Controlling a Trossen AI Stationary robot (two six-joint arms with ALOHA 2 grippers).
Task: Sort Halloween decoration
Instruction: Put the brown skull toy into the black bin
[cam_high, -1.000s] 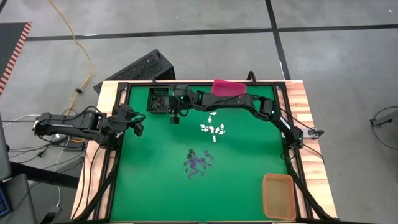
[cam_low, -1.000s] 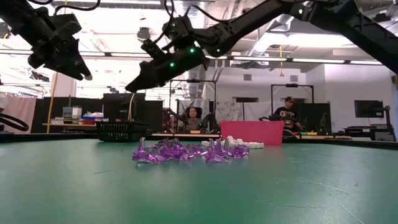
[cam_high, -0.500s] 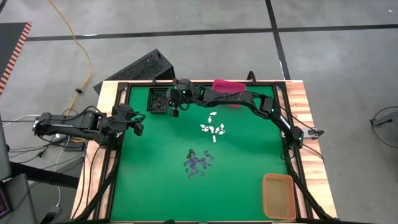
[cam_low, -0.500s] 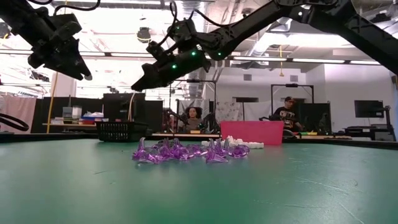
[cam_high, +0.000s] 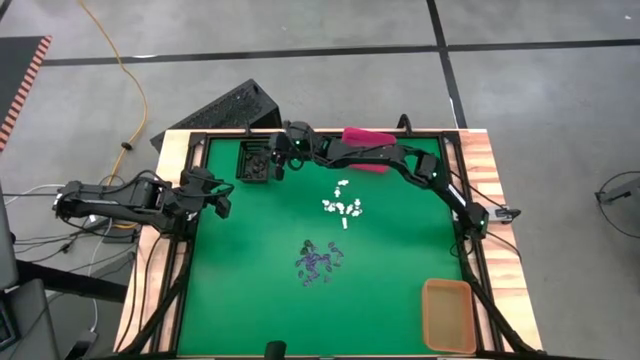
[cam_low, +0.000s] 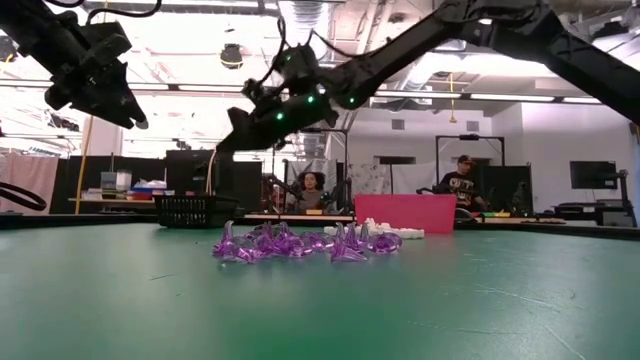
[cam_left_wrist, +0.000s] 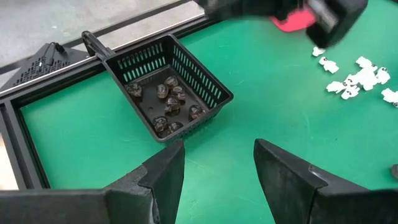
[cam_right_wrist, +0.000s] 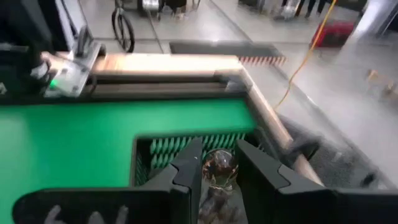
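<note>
My right gripper hangs over the black basket at the table's far left, shut on a small dark round trinket. Several more dark trinkets lie on the basket's floor. White trinkets lie in a loose cluster on the green mat at mid table. Purple trinkets lie heaped nearer the front. My left gripper hovers open above the mat by the table's left edge, with nothing between its fingers. My right gripper pinches the dark trinket's two sides between its two fingers, near their free ends. The fingers come in slanting slightly downward from the table's right. The trinket is lifted clear, above the basket's near-right part.
A pink bin stands at the far edge, under the right arm. An orange bin sits in the near right corner. A black frame borders the mat. People sit in the room behind the table.
My right gripper has gone toward the far edge and the black basket, carrying the dark trinket from over the open mat to above the basket, and has rolled a little about its own line. It has stayed shut on the trinket.
</note>
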